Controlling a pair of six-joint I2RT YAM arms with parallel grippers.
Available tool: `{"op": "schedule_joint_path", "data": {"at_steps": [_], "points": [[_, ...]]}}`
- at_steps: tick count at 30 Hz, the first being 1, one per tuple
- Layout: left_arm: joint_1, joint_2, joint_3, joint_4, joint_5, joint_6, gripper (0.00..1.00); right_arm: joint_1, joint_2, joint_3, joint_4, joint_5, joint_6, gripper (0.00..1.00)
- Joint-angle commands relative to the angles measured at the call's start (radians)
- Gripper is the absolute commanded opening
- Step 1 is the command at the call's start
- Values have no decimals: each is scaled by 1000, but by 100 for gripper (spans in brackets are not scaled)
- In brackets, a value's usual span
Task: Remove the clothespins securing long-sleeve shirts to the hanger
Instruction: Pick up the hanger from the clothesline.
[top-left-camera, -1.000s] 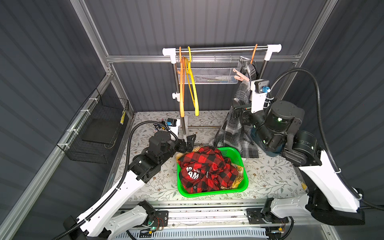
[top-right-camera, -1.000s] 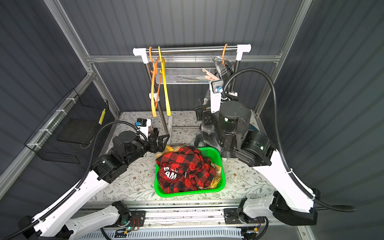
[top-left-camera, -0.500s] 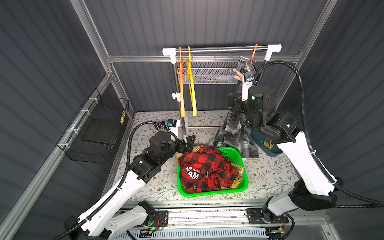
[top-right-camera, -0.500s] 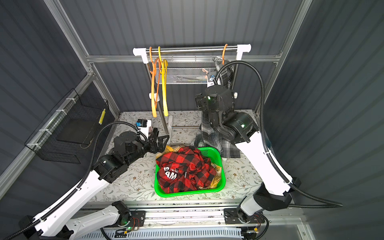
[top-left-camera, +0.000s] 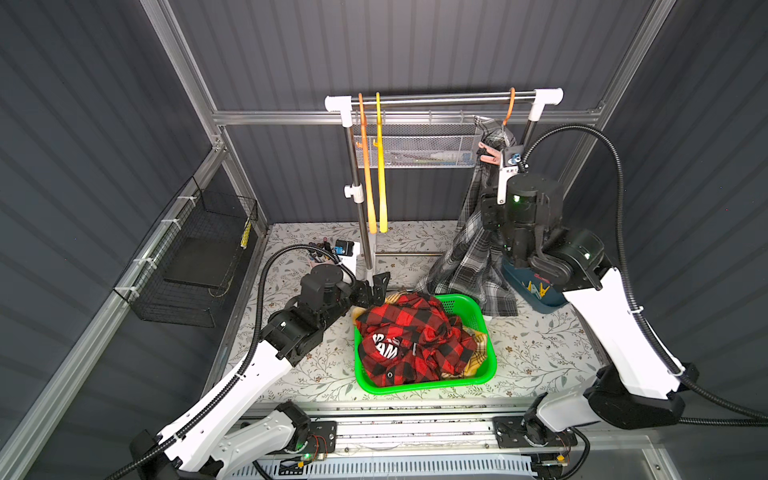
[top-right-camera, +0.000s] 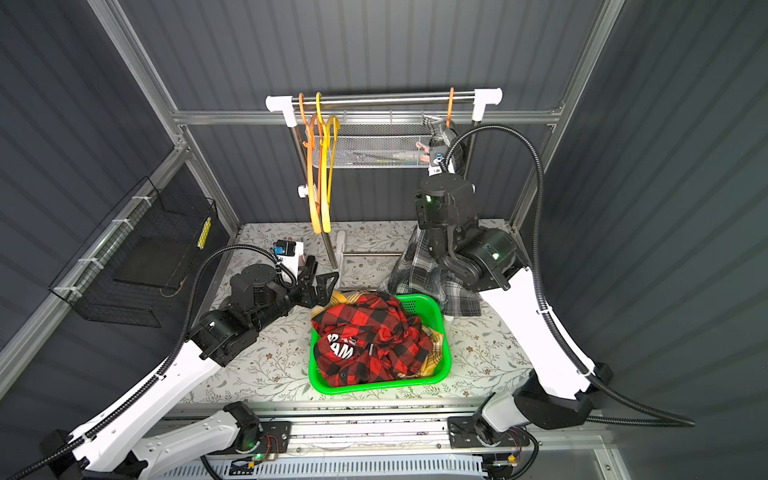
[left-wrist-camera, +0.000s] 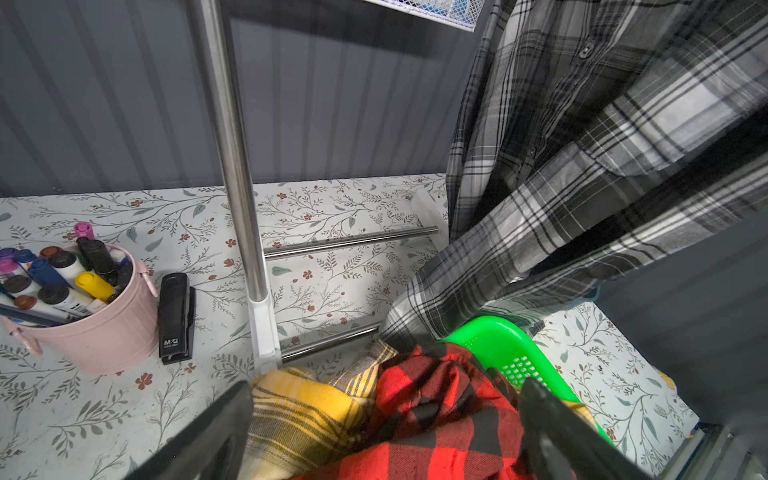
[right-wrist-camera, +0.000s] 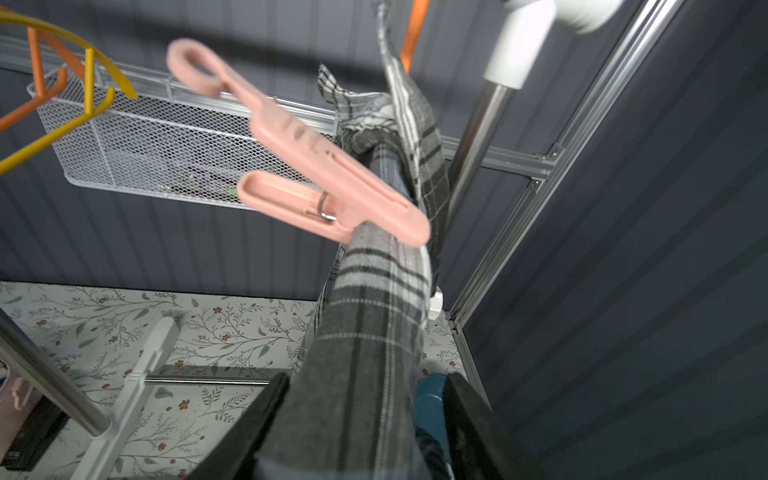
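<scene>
The pink clothespin (right-wrist-camera: 299, 153) is clamped on the shoulder ridge of the grey plaid shirt (right-wrist-camera: 374, 316), where the cloth drapes over an orange hanger (right-wrist-camera: 413, 33). Its two handles point toward the white mesh tray (right-wrist-camera: 137, 145). The clothespin sits ahead of the right jaws and apart from them, slightly blurred in the right wrist view. The right jaws stand apart, one on each side of the same shirt ridge. They do not grip the clothespin, and a strip of the blue bin (right-wrist-camera: 430, 399) shows between the cloth and one jaw. Beyond the right jaws the hanger hooks over the rail (top-left-camera: 440, 97). A yellow hanger (top-left-camera: 381, 174) and a second orange hanger (top-left-camera: 367, 178) hang at the rail's far end. In a top view the blue bin holds yellow clothespins (top-left-camera: 538, 289). The left jaws are spread wide and hold nothing. Between and just below them lie the yellow shirt (left-wrist-camera: 299, 411) and the red shirt (left-wrist-camera: 436, 407), heaped in the green basket (left-wrist-camera: 511, 349). Ahead of the left jaws the rack post (left-wrist-camera: 237, 145) rises from the worktop (left-wrist-camera: 332, 282). Off to one side of that post stand a pink bucket (left-wrist-camera: 104, 332) of markers and a black stapler (left-wrist-camera: 176, 316).
</scene>
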Motion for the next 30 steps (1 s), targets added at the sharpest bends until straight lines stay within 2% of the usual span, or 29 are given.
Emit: {"op": "schedule_joint_path", "data": {"at_steps": [1,5,9,14,26,30], "points": [[8,3,-11,26,3,17,100,-21,-31,-23,4,-32,31,52],[9,0,-18,29,5,18,100,-34,-36,-27,3,-42,31,36],[11,-1,-28,35,7,14,100,-37,-29,-18,7,-40,14,14],[12,0,-30,36,7,15,100,-37,-21,18,17,-47,-19,0],[15,13,-35,46,9,3,100,-34,-35,110,91,-99,-143,0],[15,21,-31,48,12,3,100,-34,7,216,70,-95,-172,0]]}}
